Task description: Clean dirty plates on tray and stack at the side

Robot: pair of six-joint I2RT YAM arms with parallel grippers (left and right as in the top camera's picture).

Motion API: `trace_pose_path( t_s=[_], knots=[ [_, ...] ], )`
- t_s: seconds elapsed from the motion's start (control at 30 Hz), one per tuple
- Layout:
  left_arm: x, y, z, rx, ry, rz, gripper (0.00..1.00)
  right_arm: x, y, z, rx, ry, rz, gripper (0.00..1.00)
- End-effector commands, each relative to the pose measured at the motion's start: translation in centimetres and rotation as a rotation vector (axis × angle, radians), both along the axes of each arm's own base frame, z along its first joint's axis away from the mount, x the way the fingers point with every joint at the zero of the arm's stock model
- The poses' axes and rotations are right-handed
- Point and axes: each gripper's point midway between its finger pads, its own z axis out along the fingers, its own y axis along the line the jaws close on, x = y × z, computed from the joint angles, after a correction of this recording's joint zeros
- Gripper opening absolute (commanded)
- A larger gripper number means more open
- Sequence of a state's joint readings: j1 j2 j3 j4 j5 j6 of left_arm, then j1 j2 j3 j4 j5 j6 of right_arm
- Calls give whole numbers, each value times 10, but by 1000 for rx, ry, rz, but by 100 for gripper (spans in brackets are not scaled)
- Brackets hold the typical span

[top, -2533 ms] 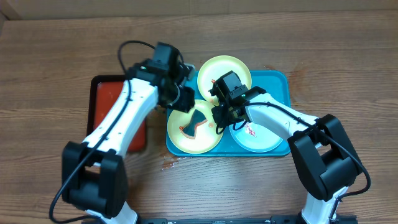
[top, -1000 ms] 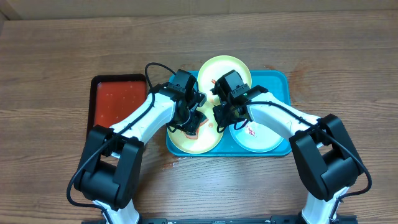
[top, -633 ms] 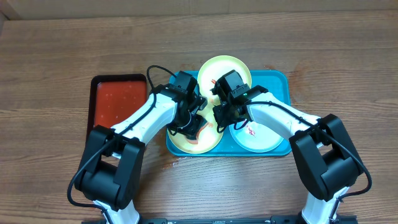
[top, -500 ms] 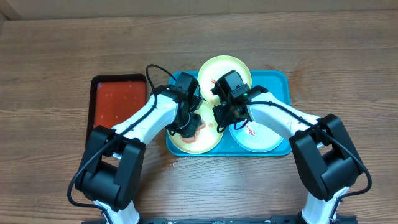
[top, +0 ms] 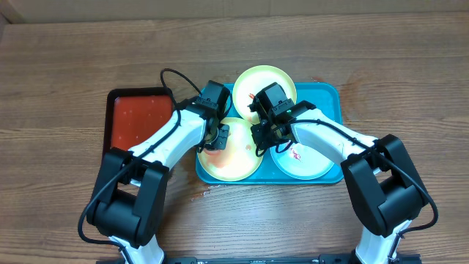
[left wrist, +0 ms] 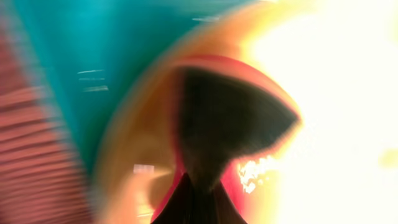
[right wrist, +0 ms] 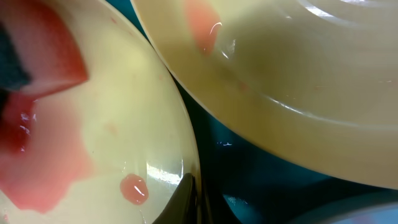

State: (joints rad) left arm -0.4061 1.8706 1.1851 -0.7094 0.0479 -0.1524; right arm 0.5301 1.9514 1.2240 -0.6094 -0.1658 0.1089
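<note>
Three plates lie on the turquoise tray (top: 330, 99): a yellow-green one at the back (top: 275, 79), a yellow-green one at the front left (top: 234, 160) and a light blue one (top: 308, 163) with a red smear. My left gripper (top: 219, 137) is shut on a red and dark sponge (left wrist: 224, 118) pressed on the front-left plate near its left rim. That view is blurred. My right gripper (right wrist: 189, 199) is shut on the same plate's right rim (top: 257, 144). Pink smears (right wrist: 134, 188) wet this plate (right wrist: 124, 112).
A smaller red tray (top: 135, 121) with a black rim lies left of the turquoise tray. The back plate (right wrist: 298, 81) overlaps close above the held rim. Wooden table surrounds both trays; a small red spill (top: 199, 192) marks the wood in front.
The left gripper came down on the sponge lying on the front-left plate, took hold of it, and has now dragged it from the plate's middle toward the left rim. The right arm stayed still.
</note>
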Motion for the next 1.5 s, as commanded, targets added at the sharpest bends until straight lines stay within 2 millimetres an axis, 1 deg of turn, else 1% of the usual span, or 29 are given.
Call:
trace_pose_path(
  t_s=[0.0,0.17,0.23,0.3,0.4,0.5,0.6,0.7,0.73,0.83,0.87,0.97,1.07,1.1,1.13,1.2,1.27,1.33,1.4,1.47],
  knots=[
    [-30,-57,5,-253,110,-216,4,-1,-9,-9,-53,2,0,4],
    [-52,-65,3,-226,158,-294,4,-1,-9,-9,-52,2,0,4],
    [-55,-62,1,-190,165,-301,4,-1,-9,-9,-52,2,0,4],
    [-55,-52,-3,-123,163,-276,5,-1,-9,-9,-53,2,0,4],
    [-46,-29,-10,12,129,-156,4,-1,-9,-9,-53,3,1,4],
    [-34,-6,-12,114,85,-74,4,-1,-9,-9,-53,2,0,4],
    [-24,14,-11,165,59,38,4,-1,-10,-9,-56,0,-1,4],
    [-15,30,-10,141,66,141,4,-1,-10,-9,-55,-1,-1,4],
    [-13,32,-10,113,75,161,4,0,-9,-9,-55,-2,-1,4],
    [-6,26,-3,-37,114,152,4,2,-8,-7,-51,-9,-1,4],
    [-2,25,2,-81,114,143,4,3,-8,-6,-51,-14,-2,4],
    [16,28,21,-118,66,169,4,11,-6,0,-49,-39,-6,4],
    [35,22,51,-149,-16,149,4,21,-2,13,-38,-75,-10,4],
    [40,19,65,-165,-47,145,4,25,-3,17,-49,-92,-15,4],
    [46,15,84,-194,-84,138,4,31,-7,23,-79,-121,-26,4],
    [53,15,111,-218,-144,139,4,37,-12,32,-127,-159,-21,4],
    [60,23,138,-234,-212,155,4,44,-16,45,-177,-200,-15,4],
    [65,38,156,-239,-262,213,4,49,-18,61,-219,-243,-1,4],
    [67,61,168,-230,-296,310,4,56,-20,80,-272,-299,5,4],
    [68,81,174,-226,-310,362,4,63,-21,104,-337,-368,13,4]
  ],
)
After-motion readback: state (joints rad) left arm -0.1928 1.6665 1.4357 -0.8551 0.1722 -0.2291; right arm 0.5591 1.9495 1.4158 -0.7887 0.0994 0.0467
